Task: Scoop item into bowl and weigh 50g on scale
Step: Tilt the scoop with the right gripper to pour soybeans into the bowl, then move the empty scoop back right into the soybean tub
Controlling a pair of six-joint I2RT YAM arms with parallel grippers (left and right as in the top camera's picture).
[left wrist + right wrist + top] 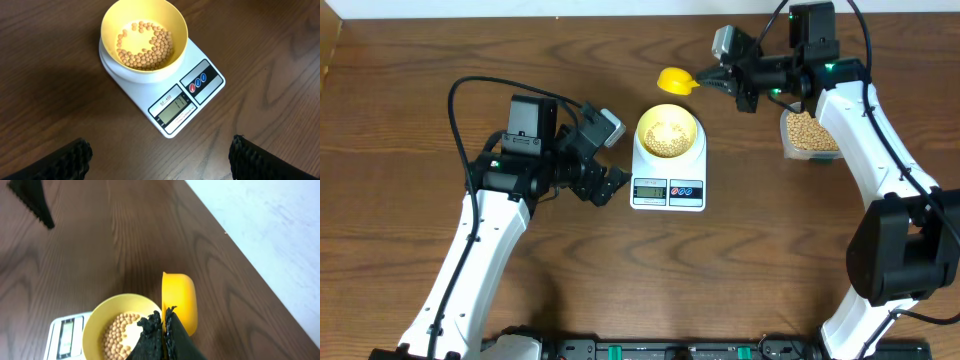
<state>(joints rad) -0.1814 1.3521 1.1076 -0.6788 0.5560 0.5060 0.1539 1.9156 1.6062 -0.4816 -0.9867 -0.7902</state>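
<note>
Loosely, tan round beans in pale-yellow bowl on scale

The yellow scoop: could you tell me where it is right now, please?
In the overhead view, the yellow scoop sits in the shut right claw, just beyond the bowl on the scale, with the bean container further to its right.

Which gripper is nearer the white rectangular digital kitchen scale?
Left. The left gripper, open, is just off the scale's left front corner; the right gripper, shut on the yellow plastic scoop, is beyond the scale's far right corner.
</note>
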